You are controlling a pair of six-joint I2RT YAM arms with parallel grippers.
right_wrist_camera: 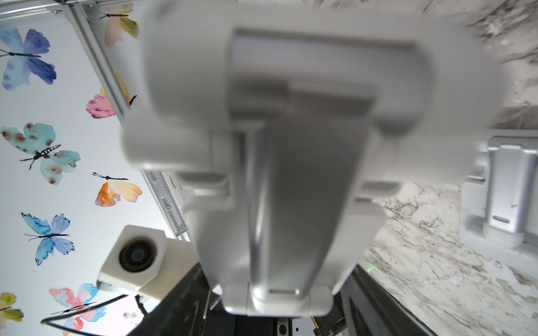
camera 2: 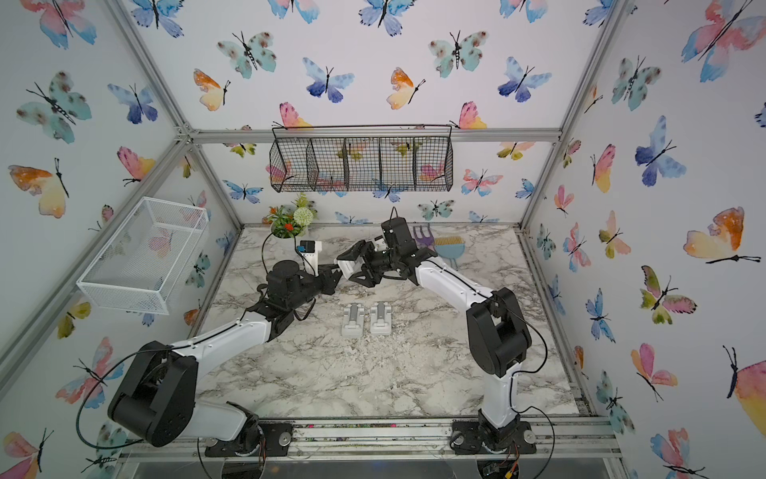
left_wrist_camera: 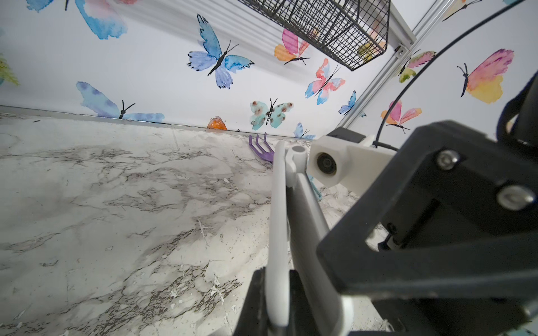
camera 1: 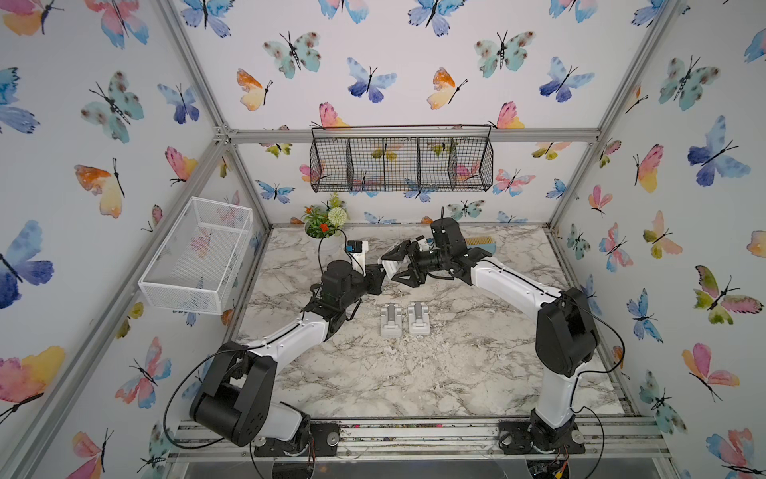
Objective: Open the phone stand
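In both top views the phone stand [camera 1: 390, 261] [camera 2: 347, 261] hung in the air above the rear middle of the marble-patterned table [camera 1: 414, 373], between the two arms. Its long axis ran roughly across the table, from the left gripper [camera 1: 379, 278] to the right gripper [camera 1: 394, 267]. The left folded stand [camera 1: 391, 319] and the right folded stand [camera 1: 418, 317] lay flat side by side near the table's middle, long axes running front to rear. A potted artificial plant [camera 1: 325, 224] stood at the rear edge towards the left corner. A blue brush [camera 1: 481, 242] lay at the rear edge behind the right arm. In a top view a purple toy rake [camera 2: 422, 236] also showed beside the brush.

The left wrist view alone gave the stand edge-on. A thin white plate [left_wrist_camera: 278, 232] and a thicker arm met at a hinge [left_wrist_camera: 297, 151] at the end away from the left gripper. The two parted by a narrow wedge towards that gripper. The left jaws were clamped on the thin plate. The right wrist camera [left_wrist_camera: 326, 167] sat just past the hinge, and the rake's tines showed beyond it.

The right wrist view showed the stand's broad face [right_wrist_camera: 291, 174], blurred and filling the middle, its silver arm running lengthwise. The right jaws stood wide on either side; whether they pressed on the stand I could not tell. One of the two folded stands [right_wrist_camera: 506, 197] lay on the marble beside it, and the left wrist camera [right_wrist_camera: 136, 256] faced back.
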